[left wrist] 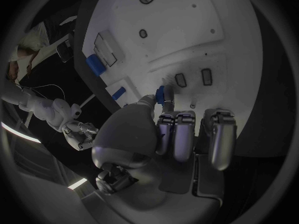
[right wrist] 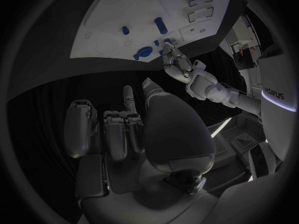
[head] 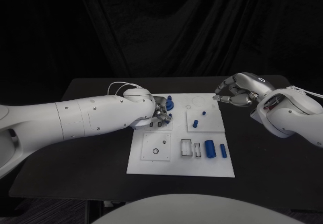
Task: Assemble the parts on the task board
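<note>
Curled over the far-left corner of the task board (head: pixel 180 169), my left hand (head: pixel 158 115) pinches a small blue part (left wrist: pixel 160 94) at its fingertips, the other fingers folded down beside it. Just past that hand several blue pieces stand on the board. Four more blue parts lie further out: a short peg (head: pixel 195 123), a tiny one (head: pixel 204 112), and two cylinders (head: pixel 210 149) side by side near the right edge. My right hand (head: pixel 235 92) hangs above the tabletop (head: pixel 80 163) beyond the board's far-right corner, fingers curled in, holding nothing.

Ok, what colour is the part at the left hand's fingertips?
Blue part, clearest in the left wrist view.
</note>
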{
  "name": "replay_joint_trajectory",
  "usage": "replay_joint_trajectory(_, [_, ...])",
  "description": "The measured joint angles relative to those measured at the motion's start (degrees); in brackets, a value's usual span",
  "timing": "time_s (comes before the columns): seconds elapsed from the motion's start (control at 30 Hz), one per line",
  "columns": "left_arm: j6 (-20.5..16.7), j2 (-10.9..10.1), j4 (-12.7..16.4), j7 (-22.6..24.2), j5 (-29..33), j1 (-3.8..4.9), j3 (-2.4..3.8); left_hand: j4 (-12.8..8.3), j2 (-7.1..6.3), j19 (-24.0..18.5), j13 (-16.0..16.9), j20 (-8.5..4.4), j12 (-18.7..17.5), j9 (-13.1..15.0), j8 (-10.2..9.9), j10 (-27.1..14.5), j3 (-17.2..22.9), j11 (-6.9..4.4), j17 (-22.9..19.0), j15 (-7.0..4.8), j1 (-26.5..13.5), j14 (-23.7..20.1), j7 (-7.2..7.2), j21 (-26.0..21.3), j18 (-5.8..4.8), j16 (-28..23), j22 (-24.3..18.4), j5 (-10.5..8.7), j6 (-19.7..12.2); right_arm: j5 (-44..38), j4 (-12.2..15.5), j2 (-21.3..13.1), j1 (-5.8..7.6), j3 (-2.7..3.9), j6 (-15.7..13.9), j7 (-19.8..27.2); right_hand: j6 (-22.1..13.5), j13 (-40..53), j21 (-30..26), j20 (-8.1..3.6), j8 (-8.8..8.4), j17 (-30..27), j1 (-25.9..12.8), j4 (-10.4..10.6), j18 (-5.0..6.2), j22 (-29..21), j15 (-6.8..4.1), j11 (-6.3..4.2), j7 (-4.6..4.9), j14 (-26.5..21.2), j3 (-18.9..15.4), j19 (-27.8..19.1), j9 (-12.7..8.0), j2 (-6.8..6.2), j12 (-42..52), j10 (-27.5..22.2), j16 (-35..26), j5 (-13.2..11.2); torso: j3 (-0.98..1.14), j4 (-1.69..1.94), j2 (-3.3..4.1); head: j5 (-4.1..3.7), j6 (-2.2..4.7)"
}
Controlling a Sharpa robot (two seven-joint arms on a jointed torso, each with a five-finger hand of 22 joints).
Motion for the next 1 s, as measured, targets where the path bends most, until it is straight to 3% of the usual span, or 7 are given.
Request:
replay_joint_trajectory(0.27, [-0.4, -0.7, 0.6, 0.0, 0.0, -0.07, -0.05, -0.1, -1.67, -0.2, 0.0, -0.21, 0.0, 0.9, -0.5, 0.1, 3.7, -0.11, 0.0, 0.00, -0.8, 0.0, -0.08, 0.0, 0.00, 0.0, 0.0, -0.01, 0.3, 0.0, -0.3, 0.1, -0.21, 0.00, 0.2, 0.0, 0.0, 0.0, 0.0, 0.00, 0.00, 0.0, -0.9, 0.2, 0.00, 0.0, 0.00, 0.00, 0.00, 0.0, -0.2, 0.0, -0.1, 0.15, 0.0, 0.0, 0.0, 0.0, -0.03, 0.04, -0.01, 0.37, 0.00])
replay_joint_trajectory(1.0, [-2.7, -4.9, 3.6, 0.0, 0.0, -0.27, -0.08, 0.2, -2.86, -0.2, 0.0, -0.21, 0.0, 1.9, -1.0, 0.1, 6.6, -0.10, 0.0, 0.03, -2.0, 0.0, -0.10, -0.2, 0.00, 0.0, 0.0, -0.03, 0.9, 0.0, -0.6, 0.1, -0.45, 0.00, 0.9, 0.0, 0.0, 0.0, -0.4, 0.00, -0.24, 0.0, -0.9, 0.2, 0.00, 0.0, 0.00, 0.00, 0.00, 0.0, -0.2, 0.0, -0.4, 0.14, 0.0, 0.0, 0.0, 0.5, -0.05, 0.13, -0.11, 0.77, 0.00])
